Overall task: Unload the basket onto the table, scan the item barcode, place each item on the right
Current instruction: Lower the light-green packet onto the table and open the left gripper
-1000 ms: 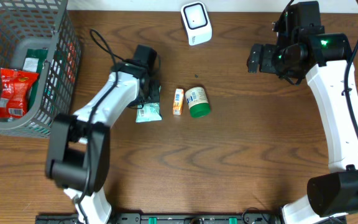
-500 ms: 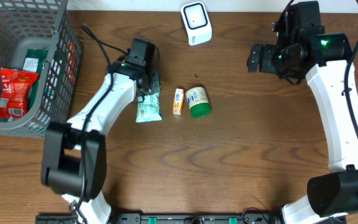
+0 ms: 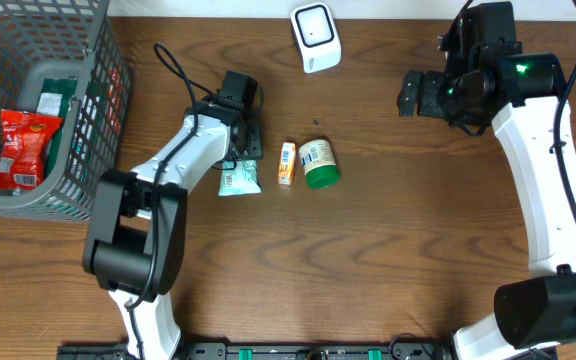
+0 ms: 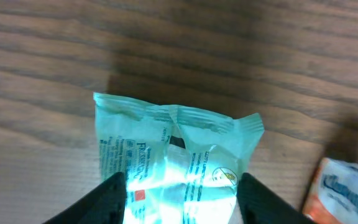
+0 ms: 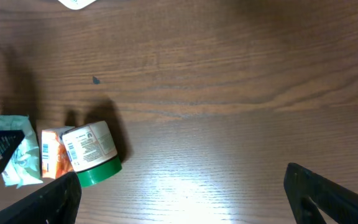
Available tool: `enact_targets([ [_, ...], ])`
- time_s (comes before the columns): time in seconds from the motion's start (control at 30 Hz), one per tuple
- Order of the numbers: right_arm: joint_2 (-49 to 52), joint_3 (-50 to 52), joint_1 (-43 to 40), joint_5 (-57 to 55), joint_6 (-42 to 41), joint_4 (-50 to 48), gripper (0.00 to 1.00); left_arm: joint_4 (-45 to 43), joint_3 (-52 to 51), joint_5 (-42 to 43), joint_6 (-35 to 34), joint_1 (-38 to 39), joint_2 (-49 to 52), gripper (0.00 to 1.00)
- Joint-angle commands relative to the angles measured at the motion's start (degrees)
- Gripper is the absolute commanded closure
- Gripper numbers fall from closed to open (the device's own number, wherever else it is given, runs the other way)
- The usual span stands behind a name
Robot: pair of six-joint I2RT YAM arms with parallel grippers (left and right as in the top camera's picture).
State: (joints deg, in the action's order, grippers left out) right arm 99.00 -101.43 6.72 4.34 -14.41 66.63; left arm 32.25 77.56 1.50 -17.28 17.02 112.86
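A teal snack packet (image 3: 238, 178) lies flat on the wooden table. My left gripper (image 3: 244, 138) hovers at its far end. In the left wrist view the packet (image 4: 173, 155) fills the space between the two black fingers (image 4: 112, 198), and my left gripper (image 4: 182, 182) is open around it. My right gripper (image 3: 418, 94) hangs above the table's right side. It is wide open with nothing in it (image 5: 182, 194). The white scanner (image 3: 315, 37) stands at the back centre.
A small orange box (image 3: 286, 163) and a green-lidded jar (image 3: 318, 164) lie just right of the packet. A grey wire basket (image 3: 93, 110) at the left edge holds a red packet (image 3: 23, 148) and other items.
My left wrist has shifted a little to the right above the teal packet and its arm has swung. The packet stays on the table. The right arm has not moved.
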Motion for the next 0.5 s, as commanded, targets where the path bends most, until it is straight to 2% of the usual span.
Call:
enact_targets([
  [0.0,0.2,-1.0,0.1,0.2,0.5,0.0,0.01,0.2,1.2,-0.5,2.3,-0.2,-7.1,0.38],
  [0.13,0.2,-1.0,0.1,0.3,0.5,0.0,0.01,3.3,1.2,-0.5,-1.7,-0.2,-11.8,0.38],
  [0.17,0.2,-1.0,0.1,0.3,0.5,0.0,0.01,4.7,1.2,-0.5,-3.0,-0.2,-12.1,0.42],
  [0.2,0.2,-1.0,0.1,0.3,0.5,0.0,0.01,6.2,1.1,-0.5,-4.3,-0.2,-12.2,0.50],
  [0.3,0.2,-1.0,0.1,0.3,0.5,0.0,0.01,9.4,-0.4,-0.1,-6.9,0.0,-11.6,0.87],
  [0.33,0.2,-1.0,0.1,0.2,0.5,0.0,0.01,9.8,-1.2,0.9,-6.8,0.1,-11.3,0.92],
  [0.47,0.2,-1.0,0.1,0.3,0.5,0.0,0.01,9.2,-4.3,5.9,-6.8,0.9,-9.4,0.92],
])
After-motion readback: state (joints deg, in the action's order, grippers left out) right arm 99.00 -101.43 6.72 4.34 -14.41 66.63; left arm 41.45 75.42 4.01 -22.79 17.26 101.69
